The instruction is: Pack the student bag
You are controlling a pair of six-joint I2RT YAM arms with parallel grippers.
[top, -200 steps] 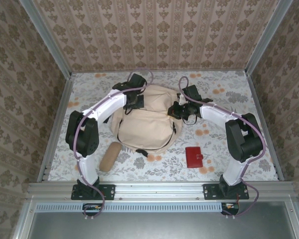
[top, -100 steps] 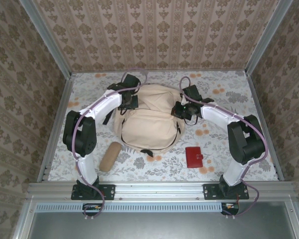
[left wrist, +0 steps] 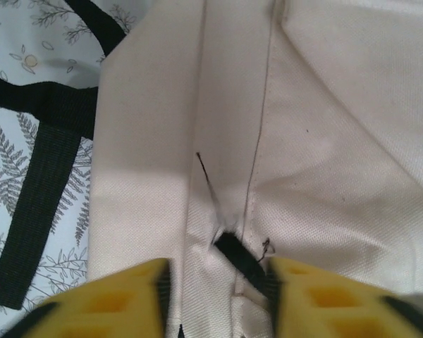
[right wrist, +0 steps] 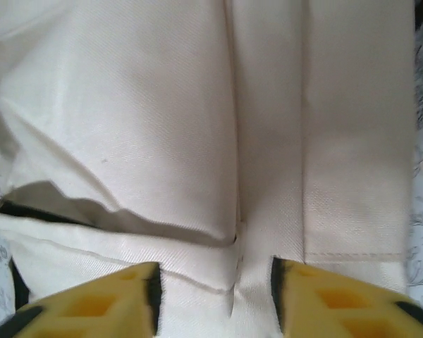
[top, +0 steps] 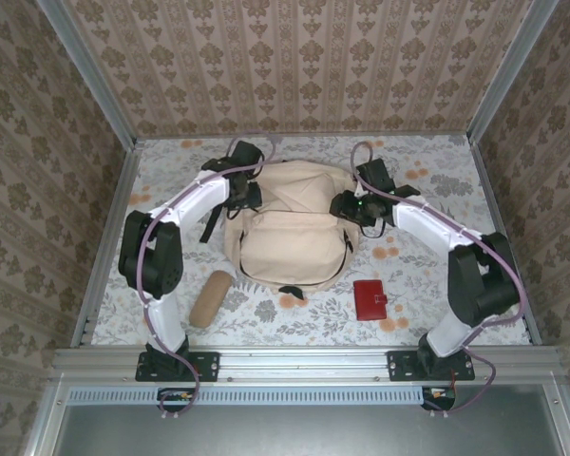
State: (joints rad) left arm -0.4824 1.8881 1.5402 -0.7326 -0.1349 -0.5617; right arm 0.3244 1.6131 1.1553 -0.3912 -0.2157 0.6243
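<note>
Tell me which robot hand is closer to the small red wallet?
Right. The right gripper is at the beige fabric backpack's right side, beyond the small red wallet; the left gripper is at its left side.

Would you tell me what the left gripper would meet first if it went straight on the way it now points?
The bag: the left gripper points at its cream fabric, with a small black tab on the seam just ahead. Depth is unclear.

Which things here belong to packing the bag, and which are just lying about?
Job: bag; left gripper and right gripper, open at its sides; likely the pouch and red wallet, not yet packed.
Just there: floral tablecloth, wallpapered walls.
</note>
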